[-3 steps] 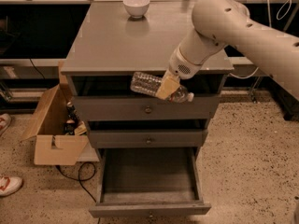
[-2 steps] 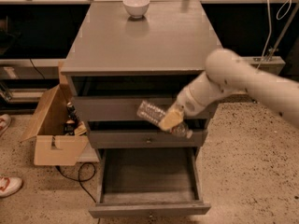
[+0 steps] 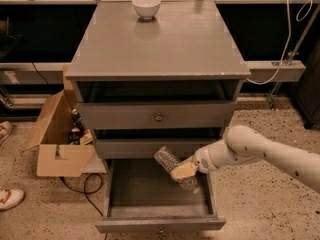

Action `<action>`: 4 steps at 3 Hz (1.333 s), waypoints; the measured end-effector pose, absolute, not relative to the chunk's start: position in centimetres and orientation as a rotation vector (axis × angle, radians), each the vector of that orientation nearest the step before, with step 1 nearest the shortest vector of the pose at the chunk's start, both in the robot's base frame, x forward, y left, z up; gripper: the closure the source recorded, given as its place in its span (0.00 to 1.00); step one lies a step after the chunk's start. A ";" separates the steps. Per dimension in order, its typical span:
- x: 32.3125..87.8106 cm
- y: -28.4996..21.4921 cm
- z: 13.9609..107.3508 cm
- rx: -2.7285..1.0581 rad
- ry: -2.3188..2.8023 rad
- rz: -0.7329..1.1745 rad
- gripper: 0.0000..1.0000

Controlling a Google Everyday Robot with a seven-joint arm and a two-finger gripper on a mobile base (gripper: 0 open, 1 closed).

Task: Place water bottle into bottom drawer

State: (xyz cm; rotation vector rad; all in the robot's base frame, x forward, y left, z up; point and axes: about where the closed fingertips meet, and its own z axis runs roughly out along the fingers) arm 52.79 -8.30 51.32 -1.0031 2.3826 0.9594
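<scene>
One step is in hand, the last carry: getting the water bottle down into the bottom drawer, which stands pulled out at the foot of the cabinet. The gripper hangs over the right half of the open tray, just below the front of the middle drawer. Its yellowish fingers are pinched across the bottle's middle.

The bottle sits tilted in that grip. One end sticks up and to the left of the gripper, and the other points down and to its right, toward the tray's right wall. Whether the low end touches the drawer floor cannot be told, though it looks near.

The next move, by my reading, calls for a small descent, perhaps with a shift leftward away from the wall. The fingers would then spread so the bottle settles flat, and the arm would rise without catching the middle drawer's front. The white bowl stands far above and behind the gripper, and the cardboard box lies well to its left.
</scene>
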 end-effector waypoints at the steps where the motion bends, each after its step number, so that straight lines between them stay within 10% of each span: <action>1: 52.8 -8.3 51.3 -1.003 2.383 0.960 1.00; 4: 52.5 -2.7 30.7 -0.920 2.492 1.144 1.00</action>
